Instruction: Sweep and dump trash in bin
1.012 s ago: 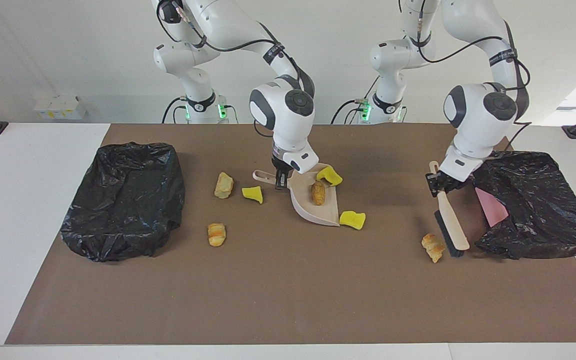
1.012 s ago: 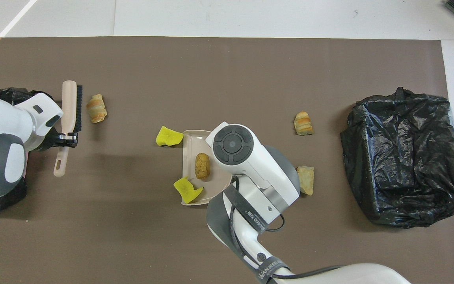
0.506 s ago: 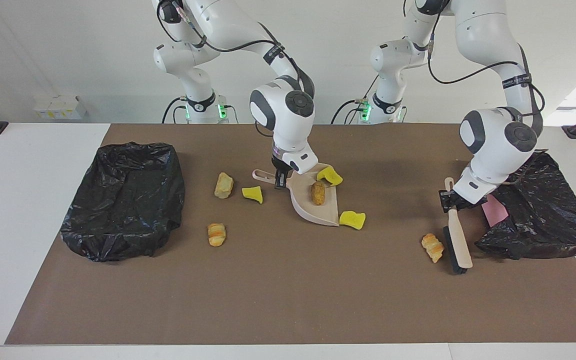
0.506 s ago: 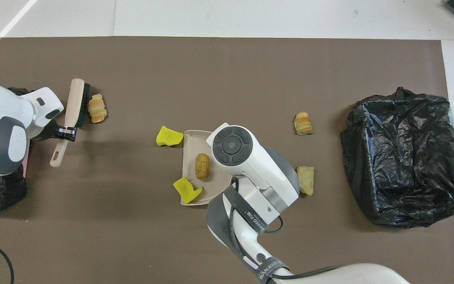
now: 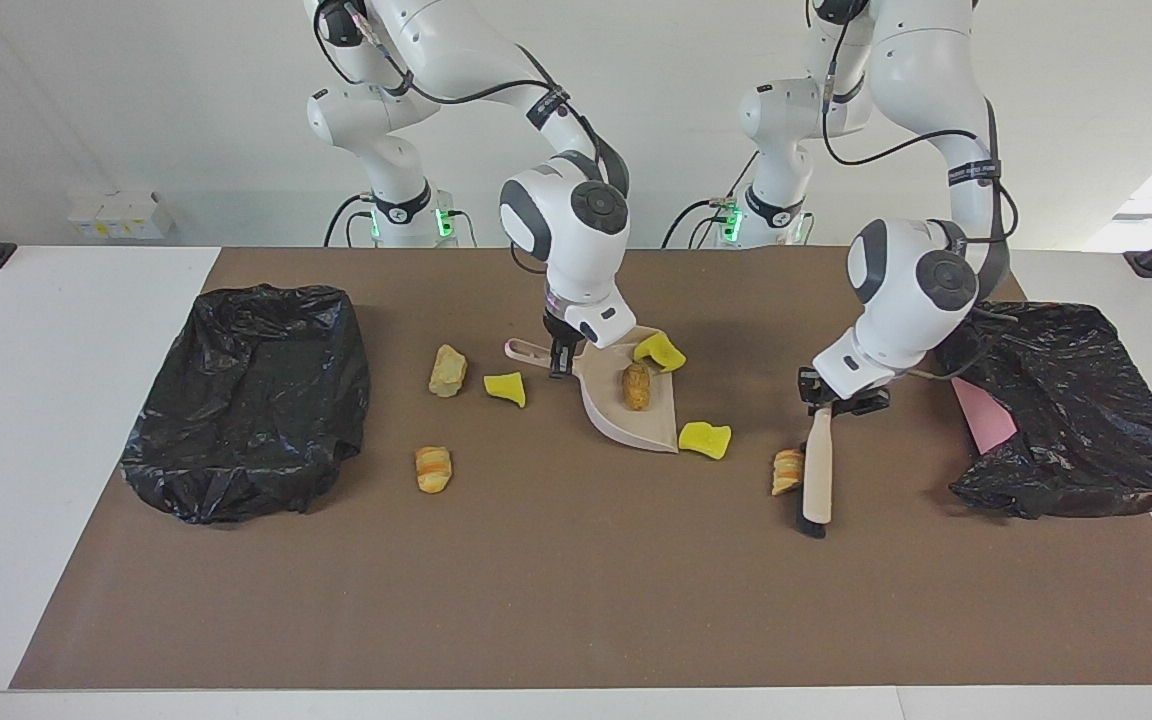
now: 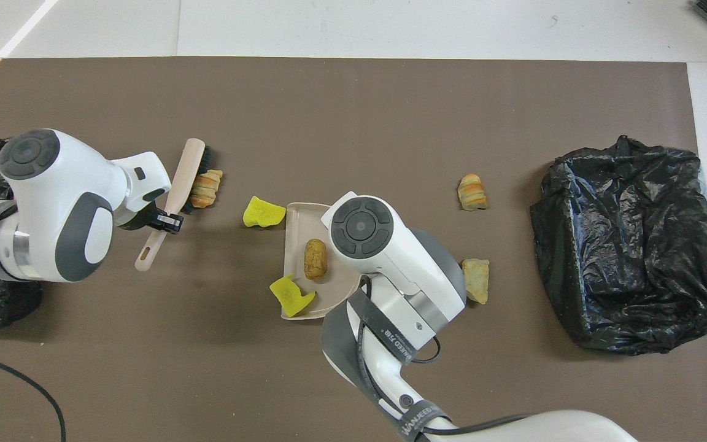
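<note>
Counting seven trash pieces, two black bags, one brush clamped in the left hand, one dustpan clamped in the right hand; brown surface, white wall.

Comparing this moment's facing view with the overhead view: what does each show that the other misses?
Facing only: the right gripper shut on the dustpan handle, a yellow chunk beside that handle, and something pink in the black bag at the left arm's end.
Overhead only: the black bristles of the hand brush against the croissant piece.
Both: the left gripper shut on the brush handle, a brown lump in the dustpan, other yellow chunks at its edges.
</note>
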Controlling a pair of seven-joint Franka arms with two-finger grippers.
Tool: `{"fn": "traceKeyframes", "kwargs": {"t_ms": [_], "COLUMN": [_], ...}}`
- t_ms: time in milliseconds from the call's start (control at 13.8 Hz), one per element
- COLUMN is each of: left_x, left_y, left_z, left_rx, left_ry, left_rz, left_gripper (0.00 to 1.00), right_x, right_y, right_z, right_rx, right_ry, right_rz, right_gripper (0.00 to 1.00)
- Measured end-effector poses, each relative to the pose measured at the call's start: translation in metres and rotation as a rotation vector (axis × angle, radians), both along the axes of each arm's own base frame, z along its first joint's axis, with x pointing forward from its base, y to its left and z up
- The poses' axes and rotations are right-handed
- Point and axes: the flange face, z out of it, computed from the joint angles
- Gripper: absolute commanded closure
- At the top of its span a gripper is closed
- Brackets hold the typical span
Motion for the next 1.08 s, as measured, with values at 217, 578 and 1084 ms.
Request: {"fn": "traceKeyframes", "kwargs": {"t_ms": [217, 578, 1084], "left_x": [-0.034, -0.087, -0.065], "left_y": [-0.052, -0.129, -0.091], "left_z": [-0.001, 0.009, 0.016], "left_rx": [-0.057, -0.167, -0.174], "left_ry": [0.053, 0.169, 0.121], "left_rz": [-0.038, -0.064, 0.060], "left_gripper": [1.00, 1.00, 1.00], "right_x": [0.000, -0.001, -0.003], "right_y": [0.000, 0.000, 0.001], "right_z": [0.000, 0.000, 0.000], "right_rx": [0.000, -0.001, -0.003], "right_ry": [0.000, 0.001, -0.001], "right_rz": [0.000, -0.003, -0.014], "right_gripper": [1.00, 1.00, 1.00]}}
